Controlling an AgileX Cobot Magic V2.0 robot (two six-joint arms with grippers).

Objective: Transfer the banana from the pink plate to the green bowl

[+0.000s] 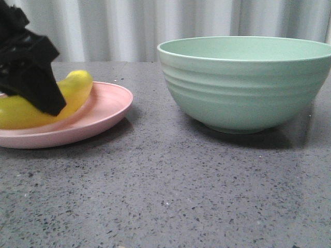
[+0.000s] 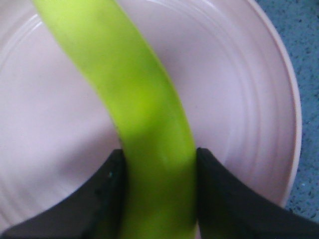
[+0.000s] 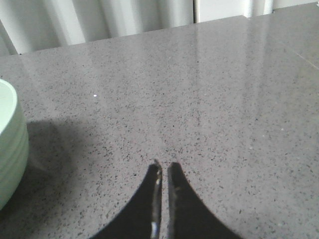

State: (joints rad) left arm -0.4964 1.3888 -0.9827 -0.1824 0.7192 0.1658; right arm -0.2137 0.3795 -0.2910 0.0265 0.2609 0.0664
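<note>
"Two dishes sit on the grey table (image 1: 165, 196). Where is the banana (image 1: 20, 111)?"

"Middle left of the front view, on the pink plate (image 1: 103, 111). The left gripper (image 1: 44, 98) is on it. The green bowl (image 1: 248, 82) is at the right."

"And the left wrist view?"

"The black fingers (image 2: 94, 199) pinch the banana (image 2: 144, 124) from both sides, over the plate (image 2: 239, 99)."

"The right wrist view?"

"The right gripper (image 3: 163, 172), bottom middle, is pressed together over bare table (image 3: 214, 99). The bowl (image 3: 10, 144) peeks in at left."
</note>
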